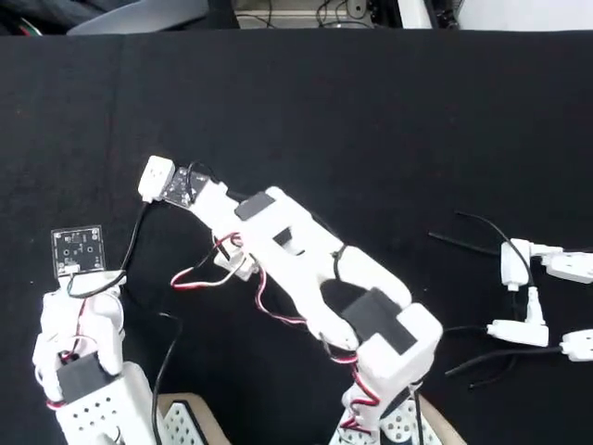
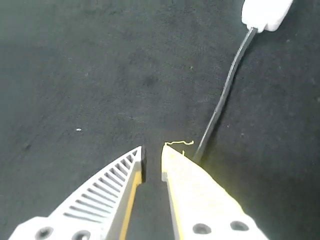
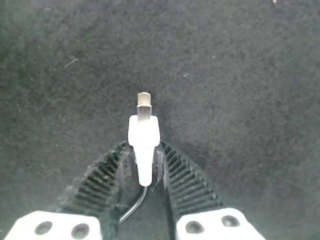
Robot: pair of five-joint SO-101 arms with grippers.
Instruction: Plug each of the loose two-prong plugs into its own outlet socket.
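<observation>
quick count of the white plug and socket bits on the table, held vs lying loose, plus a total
white plug held in the right gripper: 1
white plug or socket pieces lying loose on the table, high view's right edge: 4, roughly, since they overlap
white socket lying loose just past the right gripper: 1
total: 6

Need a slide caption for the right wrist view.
Right tool shut on a white two-prong plug with black cord, above the black cloth table.

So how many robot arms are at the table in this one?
2. The left arm sits folded back at the near left edge. The right arm stretches across the middle toward the left, its right gripper clamped on a white plug.
</observation>
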